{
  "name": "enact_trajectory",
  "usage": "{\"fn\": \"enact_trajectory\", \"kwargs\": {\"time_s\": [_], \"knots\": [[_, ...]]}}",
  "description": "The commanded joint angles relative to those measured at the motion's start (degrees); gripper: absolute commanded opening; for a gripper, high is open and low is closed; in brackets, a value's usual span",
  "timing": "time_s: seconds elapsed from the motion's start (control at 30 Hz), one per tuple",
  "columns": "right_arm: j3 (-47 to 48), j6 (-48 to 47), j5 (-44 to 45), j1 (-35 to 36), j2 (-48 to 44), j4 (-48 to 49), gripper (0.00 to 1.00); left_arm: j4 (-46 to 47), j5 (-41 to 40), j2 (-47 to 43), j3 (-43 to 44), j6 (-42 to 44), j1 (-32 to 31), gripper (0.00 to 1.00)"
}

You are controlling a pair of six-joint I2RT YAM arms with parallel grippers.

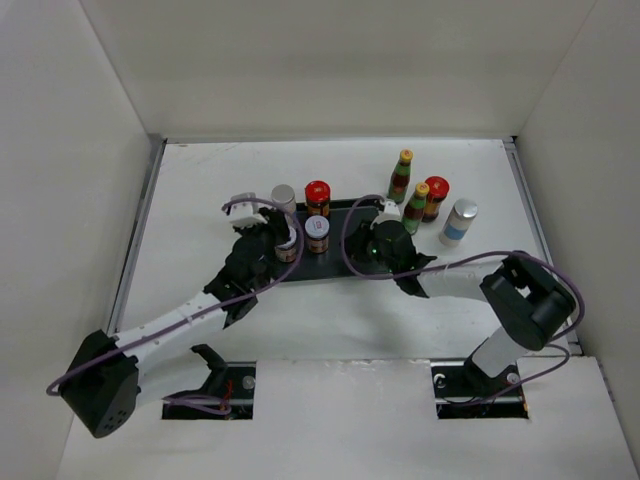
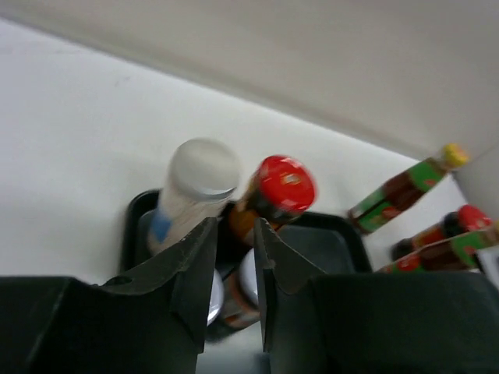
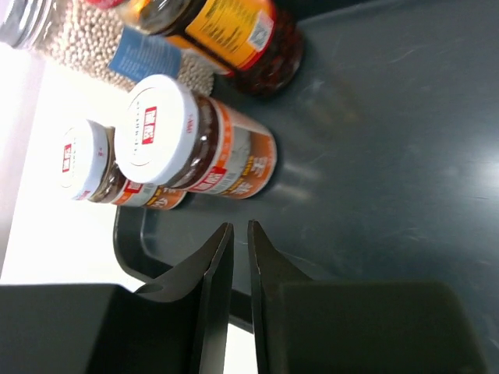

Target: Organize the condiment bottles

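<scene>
Black tray (image 3: 390, 156) is stocked at its left end only. Four condiment bottles (image 1: 416, 207) are stood upright off it, upper right, nearest the right gripper (image 3: 238, 227). That is nearly closed and the left gripper (image 2: 234, 226) part open, both empty.

No wording is legible in any view; the white-lidded jar (image 3: 168, 132) just above the fingers (image 3: 217, 261) of the right gripper (image 3: 236, 227) bears a red lid logo with white characters, unreadable; the second white-lidded jar (image 3: 93, 164), left of it, bears the same mark; the yellow-labelled jar (image 3: 234, 31), farther above, shows fine print too small to read.
</scene>
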Motion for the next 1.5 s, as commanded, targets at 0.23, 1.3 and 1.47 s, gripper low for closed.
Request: {"fn": "enact_trajectory", "kwargs": {"time_s": [0.23, 1.3, 1.47], "knots": [[7.7, 3.74, 0.81, 1.94, 8.05, 1.21, 0.21, -2.5, -0.87, -8.89, -14.34, -10.42, 6.31, 0.32], [11.13, -14.19, 16.27, -5.87, -21.56, -20.22, 0.2, 1.19, 1.33, -13.11, -22.26, -18.51, 15.9, 0.44], [13.51, -18.31, 22.15, -11.94, -22.18, -23.23, 0.4, 1.19, 1.85, -11.54, -21.65, -18.95, 15.55, 0.45]]}}
